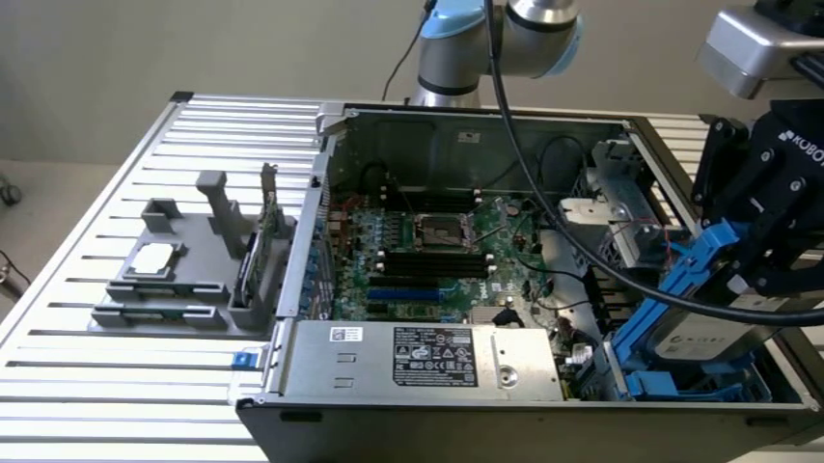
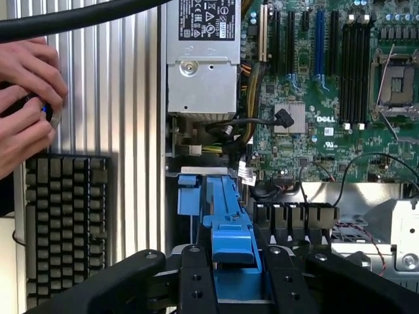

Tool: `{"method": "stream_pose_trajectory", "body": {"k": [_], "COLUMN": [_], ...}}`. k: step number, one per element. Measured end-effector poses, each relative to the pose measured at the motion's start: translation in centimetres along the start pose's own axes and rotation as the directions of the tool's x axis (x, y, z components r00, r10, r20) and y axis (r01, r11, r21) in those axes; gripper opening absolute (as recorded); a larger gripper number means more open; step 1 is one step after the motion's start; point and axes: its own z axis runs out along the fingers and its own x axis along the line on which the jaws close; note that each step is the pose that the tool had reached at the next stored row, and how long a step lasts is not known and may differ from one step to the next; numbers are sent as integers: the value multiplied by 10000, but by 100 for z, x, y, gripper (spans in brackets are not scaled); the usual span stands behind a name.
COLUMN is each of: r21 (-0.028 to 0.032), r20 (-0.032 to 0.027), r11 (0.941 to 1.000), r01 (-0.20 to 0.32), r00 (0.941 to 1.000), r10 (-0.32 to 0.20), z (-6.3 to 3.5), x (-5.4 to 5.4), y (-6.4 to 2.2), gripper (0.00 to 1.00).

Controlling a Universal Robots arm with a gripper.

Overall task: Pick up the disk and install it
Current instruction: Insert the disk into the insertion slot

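Exterior view, starting at the exterior view's left, farthest from the gripper [image 1: 759, 275]: a grey holder block [image 1: 180, 280] sits on the slotted metal table [image 1: 65, 338], with a small square silver chip [image 1: 153, 258] lying in it.

Nearer the gripper is the computer case [image 1: 477, 125], open side up. Inside it is a green motherboard [image 1: 412, 256] with a bare processor socket [image 1: 438, 231]. A long grey power supply [image 1: 425, 357] with a white sticker lies along the near wall. A black cable [image 1: 541, 203] runs from the arm [image 1: 503, 39] across the case toward the gripper.

At the exterior view's right, the gripper pinches the disk [image 1: 701, 338] by its blue carrier. The disk hangs just under the gripper, tilted, with its silver face and white label showing. Its lower end is down in the case corner at the blue drive bay [image 1: 676, 384]. Touching the bay or just above it: cannot tell.

Wrist view: a person's hands [image 2: 26, 98] are well apart from the gripper and off the case, close together just beside a black keyboard [image 2: 65, 222]. Table slats lie between the keyboard and the case. The power supply and motherboard lie beyond the gripper's tips. The two black fingers [image 2: 196, 275] press in on either side of the blue carrier. The carrier's edge stands between them and reaches away from the gripper, over the bay area of the case.
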Motion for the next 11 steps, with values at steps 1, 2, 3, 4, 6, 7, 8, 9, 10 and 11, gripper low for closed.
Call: {"method": "stream_pose_trajectory", "body": {"k": [1, 2, 3, 4, 6, 7, 8, 9, 10, 11], "r21": [12, 20, 30, 38, 56, 75, 105, 133, 152, 169], "r20": [0, 1, 1, 0, 1, 2, 1, 0, 0, -1], "r11": [10000, 10000, 10000, 10000, 10000, 10000, 9999, 9999, 9999, 9999], "r01": [0, 0, 0, 0, -1, -3, -4, -5, -4, -4], "r00": [10000, 10000, 10000, 10000, 10000, 10000, 10000, 10000, 10000, 10000], "r10": [0, 0, 0, 0, 1, 3, 4, 5, 4, 4], "z": [10, 17, 21, 25, 35, 41, 47, 55, 64, 75], "x": [0, 0, 0, 0, 0, -1, -1, -1, -2, -2], "y": [7, 14, 23, 33, 48, 51, 53, 54, 53, 53], "gripper": [33, 33, 33, 33, 33, 33, 33, 33, 33, 33]}}
